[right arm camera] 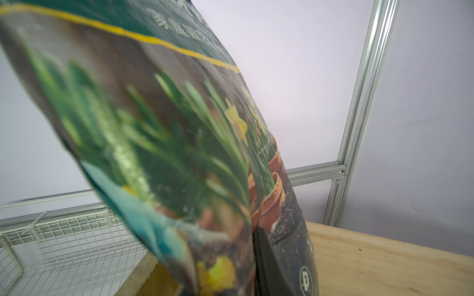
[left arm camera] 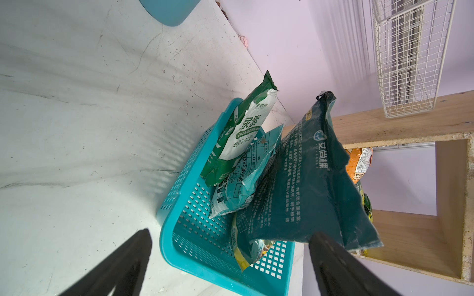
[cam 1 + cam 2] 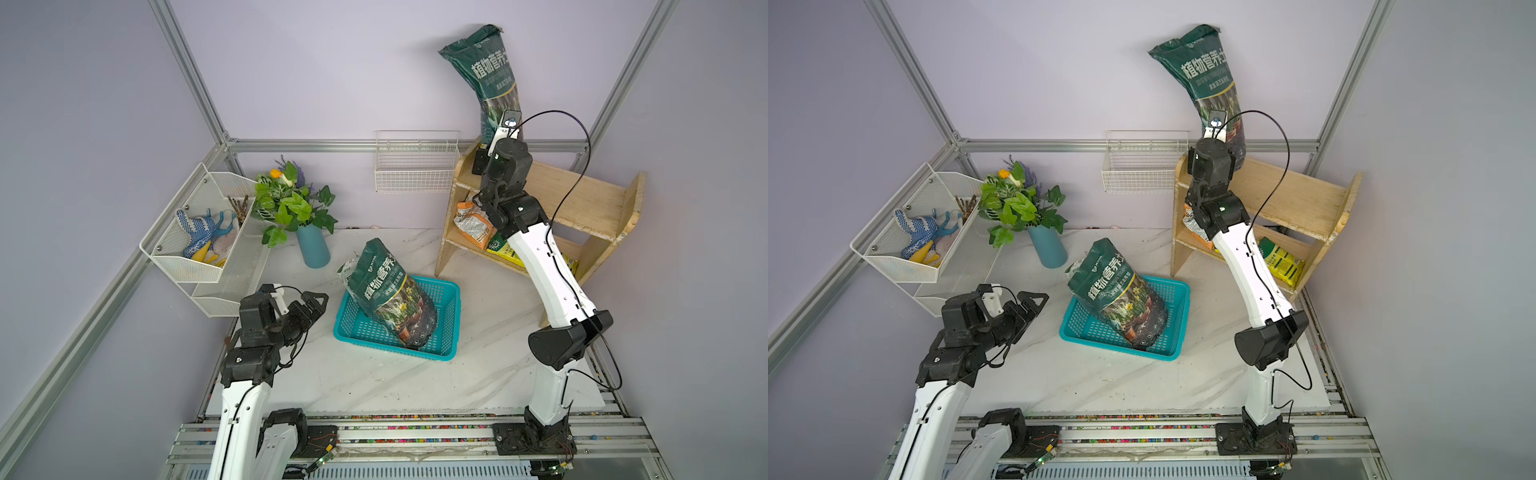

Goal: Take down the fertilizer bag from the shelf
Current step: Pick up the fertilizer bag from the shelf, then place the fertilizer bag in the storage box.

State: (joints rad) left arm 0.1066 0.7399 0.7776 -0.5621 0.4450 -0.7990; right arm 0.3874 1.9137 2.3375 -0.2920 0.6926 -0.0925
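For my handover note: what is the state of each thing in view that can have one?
fertilizer bag, standing bent on the shelf top, not yet down.
right gripper, shut on the fertilizer bag's lower part.
left gripper, open and empty.
teal basket, on the table, partly filled.
second green bag, tilted in the teal basket.

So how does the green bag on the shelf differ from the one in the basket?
The shelf bag stands tall on the shelf's top board, upper half bent over; the basket bag leans slanted in the basket. The right arm reaches the shelf bag's foot; no arm touches the basket bag. Both carry the same print.
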